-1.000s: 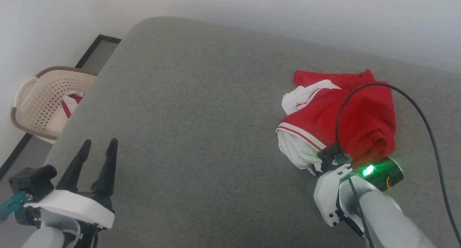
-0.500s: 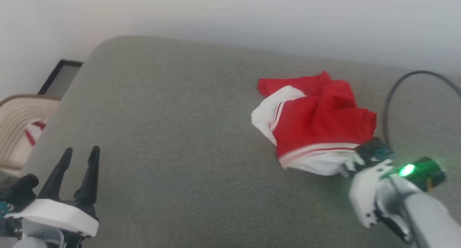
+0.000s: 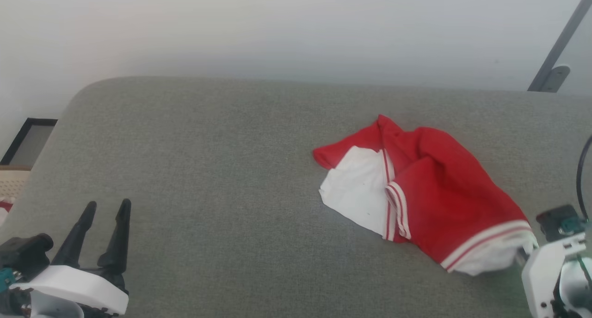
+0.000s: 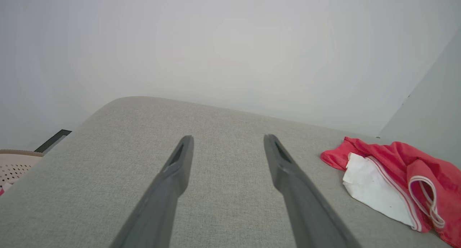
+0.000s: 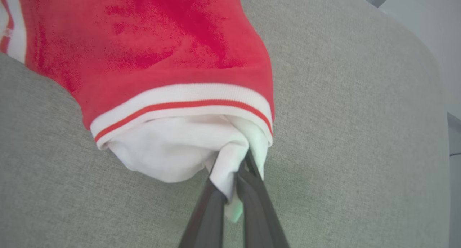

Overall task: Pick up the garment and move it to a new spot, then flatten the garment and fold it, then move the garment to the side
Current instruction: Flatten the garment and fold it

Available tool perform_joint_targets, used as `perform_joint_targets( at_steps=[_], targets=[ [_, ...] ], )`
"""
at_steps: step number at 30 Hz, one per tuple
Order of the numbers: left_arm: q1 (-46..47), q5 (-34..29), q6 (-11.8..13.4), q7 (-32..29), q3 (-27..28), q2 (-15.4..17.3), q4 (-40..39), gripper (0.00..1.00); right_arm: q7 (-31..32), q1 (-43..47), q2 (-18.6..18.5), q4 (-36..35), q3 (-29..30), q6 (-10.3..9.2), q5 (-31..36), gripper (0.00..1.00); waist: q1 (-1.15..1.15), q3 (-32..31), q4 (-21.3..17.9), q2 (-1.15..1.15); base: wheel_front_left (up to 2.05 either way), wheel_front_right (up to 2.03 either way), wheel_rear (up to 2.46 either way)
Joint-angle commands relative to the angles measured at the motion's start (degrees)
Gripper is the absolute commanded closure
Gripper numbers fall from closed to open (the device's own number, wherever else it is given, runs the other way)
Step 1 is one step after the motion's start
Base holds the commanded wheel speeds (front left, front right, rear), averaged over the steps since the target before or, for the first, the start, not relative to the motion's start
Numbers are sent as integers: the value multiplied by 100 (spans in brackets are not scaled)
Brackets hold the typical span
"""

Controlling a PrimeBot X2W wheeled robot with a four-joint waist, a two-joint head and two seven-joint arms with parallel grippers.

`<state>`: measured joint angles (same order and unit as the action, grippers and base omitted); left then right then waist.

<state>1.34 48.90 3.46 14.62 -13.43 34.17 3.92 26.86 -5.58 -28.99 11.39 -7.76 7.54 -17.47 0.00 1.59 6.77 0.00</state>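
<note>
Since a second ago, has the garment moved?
Yes. Pulled by the right gripper, the garment stretched rightward, away from the left corner of the cushion.

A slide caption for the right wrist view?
Right gripper pinches the white end of the garment on the grey cushion.

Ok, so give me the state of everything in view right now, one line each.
garment: crumpled, not folded, lying on the grey cushion, one white end panel pinched.
right gripper: shut on the garment's white end panel.
left gripper: open, holding nothing, apart from the garment.
grey cushion: bears the garment on its right part.
laundry basket: beside the cushion, mostly cut off by the frame edge.
</note>
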Motion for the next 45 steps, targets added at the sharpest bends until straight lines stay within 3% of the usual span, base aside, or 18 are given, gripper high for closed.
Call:
perform_joint_targets(
  at_steps=[1, 5, 6, 7, 8, 16, 28, 32, 37, 41, 45],
  targets=[
    [-11, -19, -20, -35, -32, -3, 3, 0, -49, 72, 45, 186, 30, -10, -79, 100, 0, -25, -25, 0, 0, 0, 0],
    [38, -6, -55, -84, -86, 6, 37, 0, -262, -46, 144, 677, -48, -10, -184, 100, 0, -29, -41, 0, 0, 0, 0],
    [56, 5, -62, -108, -93, 9, 49, 0, -310, -111, 157, 793, -54, -10, -180, 91, 0, -23, -44, 0, 0, 0, 0],
    [77, 11, -73, -128, -102, 17, 61, 0, -362, -168, 170, 901, -81, -10, -168, 59, 0, -15, -49, 0, 0, 0, 0],
    [99, 12, -80, -137, -113, 24, 69, 0, -409, -219, 195, 1000, -120, -10, -158, 0, 0, -9, -55, 0, 0, 0, 0],
    [285, 47, -157, -390, -190, 131, 9, 0, -459, -510, 186, 1152, -290, -10, -284, 0, 0, 4, -196, 0, 0, 0, 0],
    [722, 260, -217, -1319, -379, 427, -392, 0, -994, -539, 391, -102, 216, -10, -192, 0, 0, 47, -792, 0, 0, 0, 0],
    [968, 326, -274, -1794, -552, 475, -469, 0, -1630, -610, 767, -453, 642, -10, 361, 0, 0, 66, -1038, 0, 0, 0, 0],
    [1429, 514, -373, -2555, -837, 489, -406, 0, -2575, -795, 1576, -644, 1283, -10, 1224, 0, 0, 123, -1381, 0, 0, 0, 0],
    [1903, 616, -412, -3210, -1107, 417, -222, 0, -3089, -1015, 2157, -528, 1581, -10, 1725, 0, 0, 176, -1634, 0, 0, 0, 0],
    [2365, 656, -466, -3771, -1369, 309, 25, 0, -3491, -1224, 2444, -350, 1787, -10, 2051, 0, 0, 236, -1848, 0, 0, 0, 0]
  ],
)
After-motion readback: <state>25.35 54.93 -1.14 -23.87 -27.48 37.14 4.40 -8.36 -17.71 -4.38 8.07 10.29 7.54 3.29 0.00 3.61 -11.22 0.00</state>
